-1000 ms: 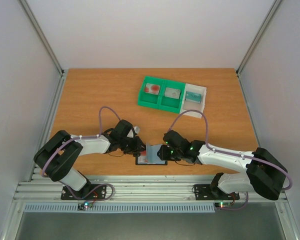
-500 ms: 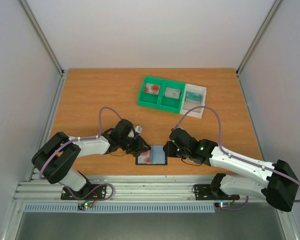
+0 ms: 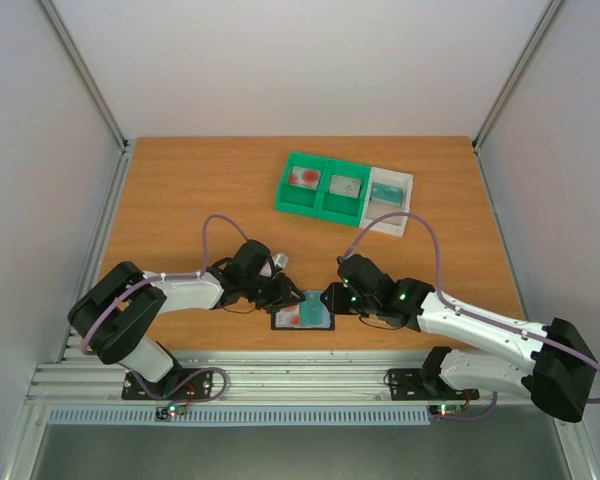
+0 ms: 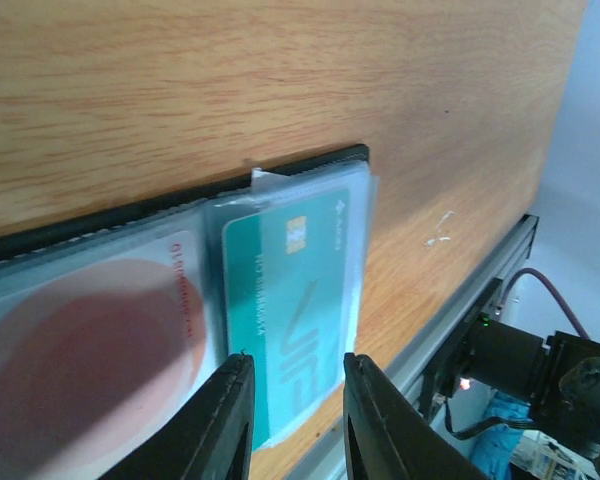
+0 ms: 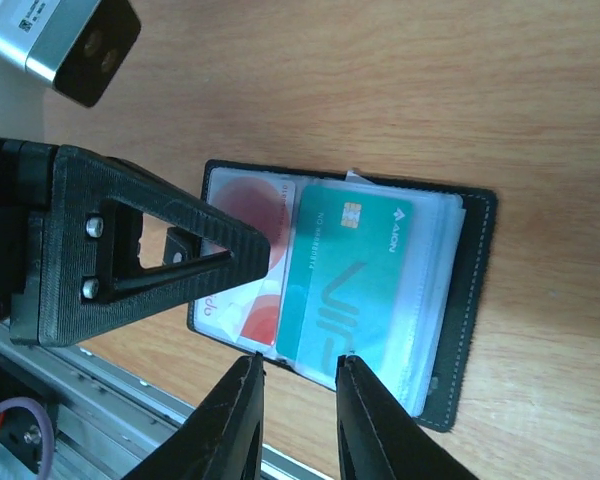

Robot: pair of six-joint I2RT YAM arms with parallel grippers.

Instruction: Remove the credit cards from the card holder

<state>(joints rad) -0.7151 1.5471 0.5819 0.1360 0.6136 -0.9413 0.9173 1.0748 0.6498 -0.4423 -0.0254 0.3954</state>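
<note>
Top external: card holder (image 3: 302, 318) lies open near the counter (image 3: 200, 190) front edge.
Cards: teal card (image 5: 345, 280) and red-marked white card (image 5: 248, 205) sit inside.
Left end effector (image 4: 290, 365): released, over the teal card.
Right end effector (image 5: 300, 360): released too, at the teal card's edge.

The red-marked card (image 4: 80, 350) is cut off by the left wrist view's edge.

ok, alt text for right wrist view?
Open black card holder on a wooden table, a teal card in one half and a red-marked white card in the other. The right gripper hovers open at the teal card's edge.
</note>
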